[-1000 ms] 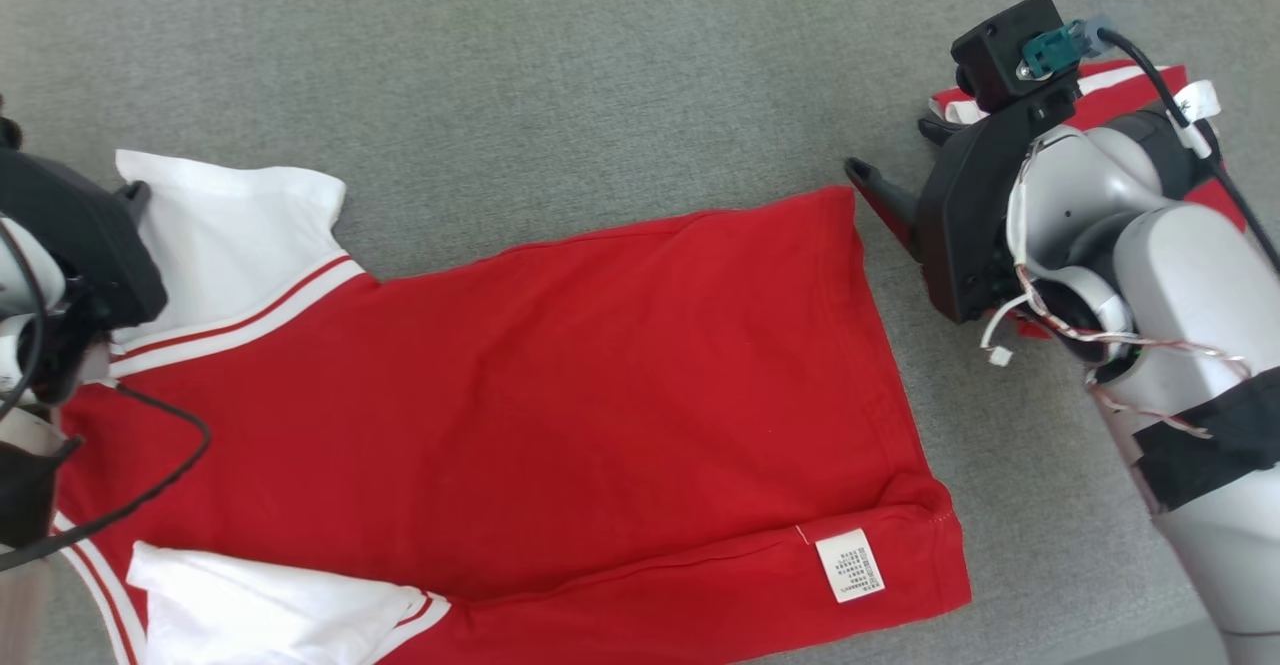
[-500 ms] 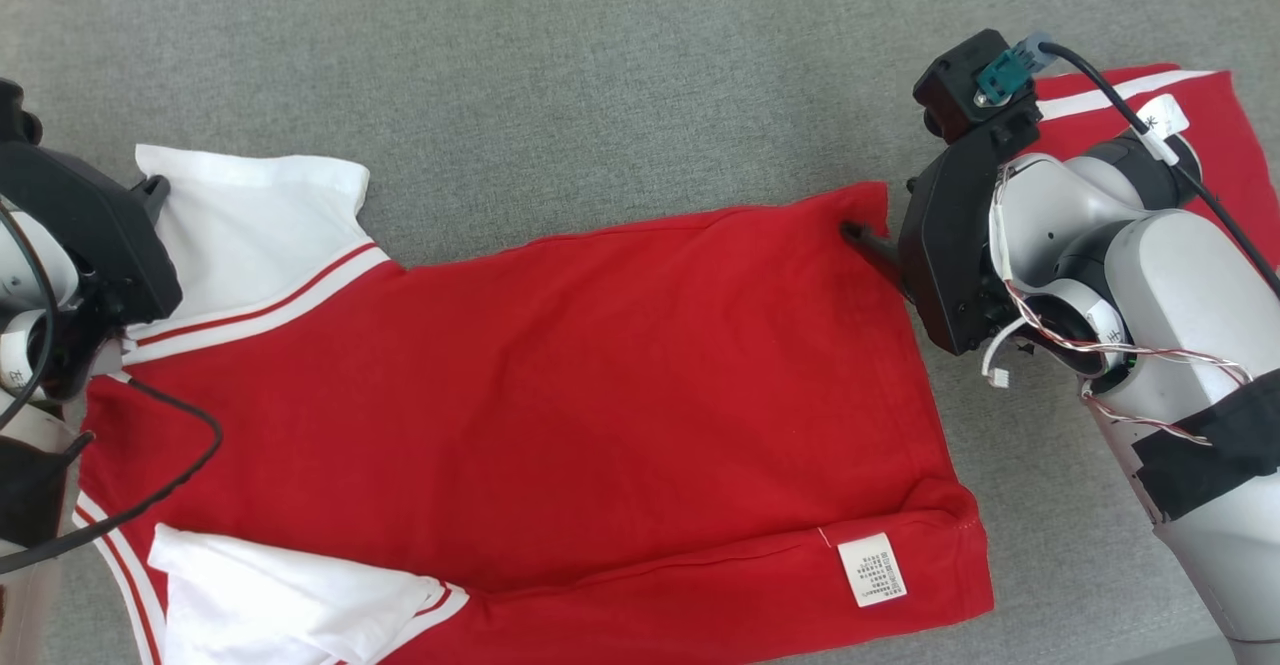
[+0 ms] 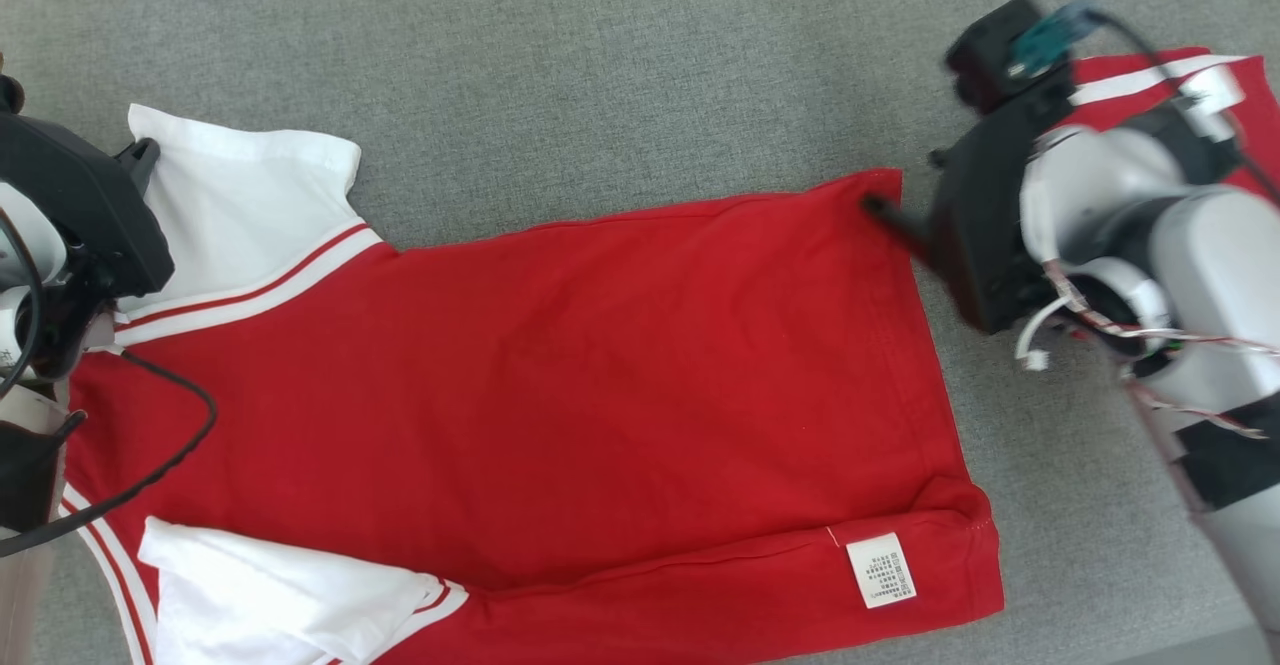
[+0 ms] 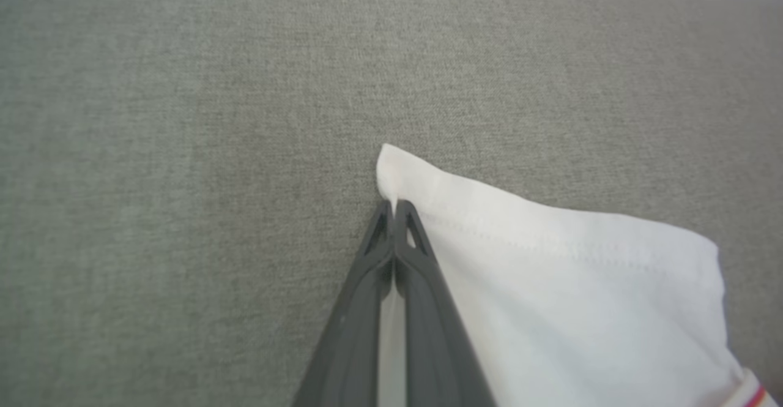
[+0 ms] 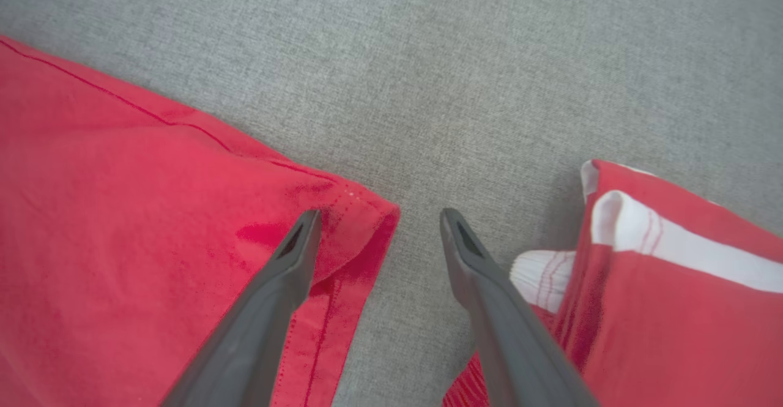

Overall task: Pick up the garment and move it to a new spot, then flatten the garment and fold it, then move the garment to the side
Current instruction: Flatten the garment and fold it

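A: Right, where does the garment lie?

B: Red short-sleeved cotton shirt with white sleeves (image 3: 600,375), spread flat across the middle of the grey cloth-covered desk (image 3: 600,75). Hem toward the desk's right side, sleeves toward the left. Small white care label (image 3: 880,570) on the fold at the near hem corner.

A: Left claw?

B: Left claw (image 4: 393,208) pressed fully together, pinching the far corner of the upper white sleeve (image 4: 550,284). A sliver of white cloth shows between the fingers. The sleeve corner pokes just past the tips.

A: And the right one?

B: Right claw (image 5: 379,223) spread wide, gripping nothing. It sits at the far hem corner: one finger (image 5: 293,254) over the red hem, the other above bare grey cloth just beside it. Cannot tell whether the tips touch the fabric.

A: Anything else on the desk?

B: Second red cloth piece with white stripes (image 5: 673,309), folded, toward the far right corner, apart from the shirt's hem. Right arm partly covers it in the head view.
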### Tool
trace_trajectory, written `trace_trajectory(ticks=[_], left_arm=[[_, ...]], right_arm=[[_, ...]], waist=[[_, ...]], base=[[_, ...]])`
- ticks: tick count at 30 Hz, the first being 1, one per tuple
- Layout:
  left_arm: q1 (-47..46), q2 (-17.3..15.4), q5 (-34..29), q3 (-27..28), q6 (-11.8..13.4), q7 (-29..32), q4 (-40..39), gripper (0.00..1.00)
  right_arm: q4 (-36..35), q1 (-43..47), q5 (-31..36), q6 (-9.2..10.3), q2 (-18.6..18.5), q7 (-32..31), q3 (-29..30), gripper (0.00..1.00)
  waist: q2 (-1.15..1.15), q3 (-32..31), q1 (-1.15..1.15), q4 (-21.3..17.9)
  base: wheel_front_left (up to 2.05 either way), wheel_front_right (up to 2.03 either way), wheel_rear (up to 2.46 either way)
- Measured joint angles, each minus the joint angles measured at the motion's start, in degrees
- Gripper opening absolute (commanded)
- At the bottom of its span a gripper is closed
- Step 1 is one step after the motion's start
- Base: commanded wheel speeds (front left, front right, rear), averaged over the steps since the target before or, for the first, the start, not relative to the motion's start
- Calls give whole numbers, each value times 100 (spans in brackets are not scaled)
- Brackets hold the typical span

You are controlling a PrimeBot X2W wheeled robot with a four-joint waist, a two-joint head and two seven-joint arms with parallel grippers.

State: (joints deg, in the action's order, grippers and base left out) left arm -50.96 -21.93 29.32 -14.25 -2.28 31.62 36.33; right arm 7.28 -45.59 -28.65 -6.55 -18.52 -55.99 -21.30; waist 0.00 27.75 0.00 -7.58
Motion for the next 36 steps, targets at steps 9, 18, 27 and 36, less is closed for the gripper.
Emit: trace_trajectory(ticks=[9, 18, 27, 36], left_arm=[[-1, -30, 15, 7, -10, 12, 19, 0], [-19, 12, 22, -27, -26, 56, -171, 0], [-99, 51, 51, -42, -70, 2, -177, 0], [-113, 62, 55, -43, -59, 2, -135, 0]], right_arm=[[-628, -136, 76, 109, -269, -52, 248, 100], [-493, -272, 85, 98, -322, -57, 163, 100], [-193, -43, 88, 91, -318, -98, 0, 100], [-21, 75, 259, 30, -368, 86, -199, 62]], waist=[[0, -25, 0, -29], [0, 106, 0, 87], [0, 208, 0, 200], [0, 192, -1, 188]], base=[[0, 0, 0], [0, 0, 0], [0, 0, 0], [0, 0, 0]])
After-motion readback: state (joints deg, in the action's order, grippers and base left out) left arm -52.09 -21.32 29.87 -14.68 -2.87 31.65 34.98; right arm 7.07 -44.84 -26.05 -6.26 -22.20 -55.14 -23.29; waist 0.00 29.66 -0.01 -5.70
